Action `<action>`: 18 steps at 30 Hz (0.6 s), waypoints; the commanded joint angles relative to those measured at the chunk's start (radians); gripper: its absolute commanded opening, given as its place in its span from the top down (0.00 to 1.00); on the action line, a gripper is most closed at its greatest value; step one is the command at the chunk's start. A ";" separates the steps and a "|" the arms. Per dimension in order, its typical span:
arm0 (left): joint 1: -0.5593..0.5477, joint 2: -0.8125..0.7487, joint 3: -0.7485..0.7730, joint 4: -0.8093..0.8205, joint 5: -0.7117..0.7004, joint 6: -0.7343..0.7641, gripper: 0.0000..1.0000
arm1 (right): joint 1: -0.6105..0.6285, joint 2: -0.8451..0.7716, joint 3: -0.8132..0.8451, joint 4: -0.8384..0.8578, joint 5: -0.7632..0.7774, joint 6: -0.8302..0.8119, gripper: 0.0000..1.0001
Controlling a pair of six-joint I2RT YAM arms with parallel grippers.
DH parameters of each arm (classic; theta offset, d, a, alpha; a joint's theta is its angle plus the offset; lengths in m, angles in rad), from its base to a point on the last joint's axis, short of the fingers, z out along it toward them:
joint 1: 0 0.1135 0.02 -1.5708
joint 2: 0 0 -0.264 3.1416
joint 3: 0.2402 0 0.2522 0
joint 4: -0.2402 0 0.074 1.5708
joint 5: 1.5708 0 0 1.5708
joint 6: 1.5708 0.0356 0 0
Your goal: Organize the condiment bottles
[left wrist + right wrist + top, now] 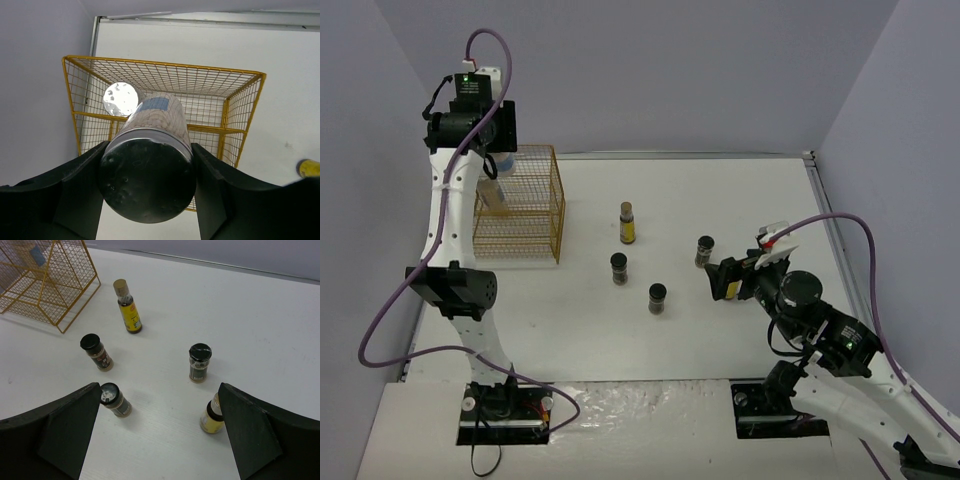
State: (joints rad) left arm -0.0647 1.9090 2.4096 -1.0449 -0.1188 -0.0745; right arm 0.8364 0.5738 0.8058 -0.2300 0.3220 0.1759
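Note:
My left gripper is shut on a pale jar with a silver lid and blue label, and holds it above the yellow wire basket. A second silver-lidded jar stands inside the basket. In the top view the left gripper is over the basket's left side. My right gripper is open and empty above the table. Below it stand a yellow brown-capped bottle, three dark black-lidded jars, and a second yellow bottle, partly behind the right finger.
The white table has grey walls on three sides and a raised rim at the back and right. In the top view the yellow bottle and dark jars stand mid-table, right of the basket.

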 commanded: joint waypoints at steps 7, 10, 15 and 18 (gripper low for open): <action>0.037 -0.044 -0.048 0.224 0.043 0.001 1.00 | -0.008 0.023 -0.010 0.060 0.009 0.005 0.00; 0.039 -0.042 -0.054 0.236 0.056 0.000 1.00 | -0.007 0.024 -0.011 0.060 0.009 0.005 0.00; 0.039 -0.022 -0.046 0.225 0.081 -0.004 1.00 | -0.007 0.037 -0.011 0.063 0.011 0.004 0.00; 0.039 -0.008 -0.051 0.224 0.091 -0.001 1.00 | -0.007 0.041 -0.014 0.061 0.009 0.007 0.00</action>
State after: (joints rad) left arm -0.0284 1.9317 2.3116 -0.9203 -0.0450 -0.0750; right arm 0.8364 0.5901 0.7925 -0.2302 0.3218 0.1761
